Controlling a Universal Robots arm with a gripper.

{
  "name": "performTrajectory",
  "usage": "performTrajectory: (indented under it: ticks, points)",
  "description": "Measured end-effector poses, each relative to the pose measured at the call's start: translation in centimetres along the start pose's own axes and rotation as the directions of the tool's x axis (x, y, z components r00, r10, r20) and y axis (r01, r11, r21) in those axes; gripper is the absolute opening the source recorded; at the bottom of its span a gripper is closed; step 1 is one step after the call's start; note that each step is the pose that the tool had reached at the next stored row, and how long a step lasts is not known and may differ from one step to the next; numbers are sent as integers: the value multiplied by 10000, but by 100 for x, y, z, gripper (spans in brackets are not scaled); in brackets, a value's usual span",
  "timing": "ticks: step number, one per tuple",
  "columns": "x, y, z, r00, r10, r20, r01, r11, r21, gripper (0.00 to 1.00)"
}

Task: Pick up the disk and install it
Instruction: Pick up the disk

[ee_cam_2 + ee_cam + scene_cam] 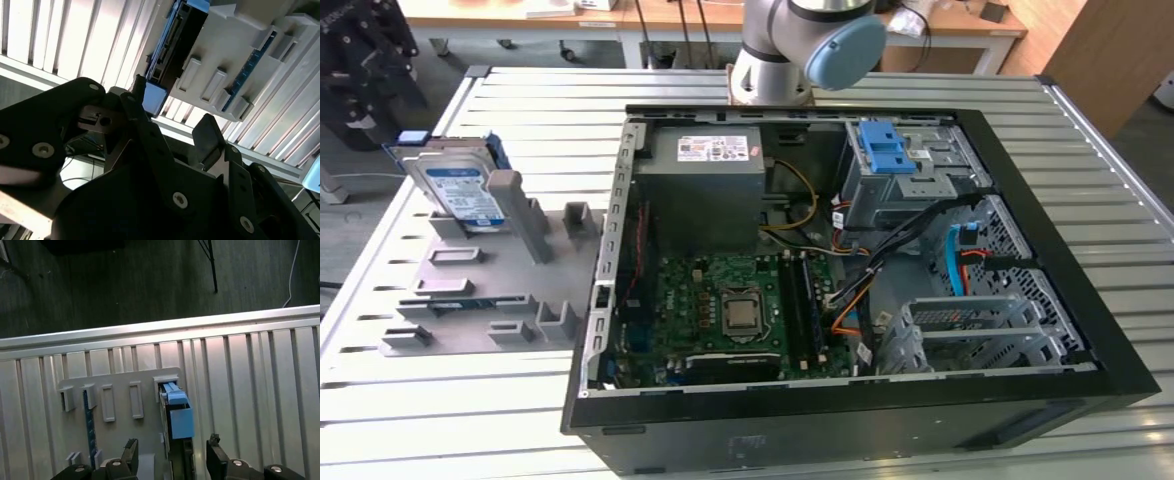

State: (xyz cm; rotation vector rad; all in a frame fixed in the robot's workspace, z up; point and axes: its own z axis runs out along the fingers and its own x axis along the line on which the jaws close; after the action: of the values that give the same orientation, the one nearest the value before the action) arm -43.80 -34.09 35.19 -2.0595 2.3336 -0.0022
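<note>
Exterior view is showing the disk (460, 190) standing on edge in a slot of the grey holder (480, 285) on the slatted table (534, 100), outside the open computer case (854, 402) and toward the exterior view's left of it. The case is holding a power-supply box (707, 190), a motherboard (734, 305) and a drive cage (921, 180) topped with a blue latch (886, 150). In the first wrist view the gripper (172, 442) is hanging over the disk, its fingers (216, 452) half open and gripping nothing.

exterior view: bright | second wrist view: slats (80, 40) glaring, end effector (172, 105) backlit
</note>
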Motion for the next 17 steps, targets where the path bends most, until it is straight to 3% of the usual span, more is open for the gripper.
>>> performTrajectory:
  ticks: [1, 4, 8, 11, 17]
  points:
    - [-13, 4, 17, 10000, -7, -23, 7, 10000, 3, 65]
    - [-20, 15, 68, 9999, -119, -33, 119, 9999, 4, 65]
    - [-19, 17, 116, 9967, -815, -19, 814, 9967, -10, 65]
    - [-21, 35, 152, 9964, -842, -67, 842, 9964, 11, 65]
    - [-21, 40, 161, 9964, -843, -70, 843, 9964, 15, 65]
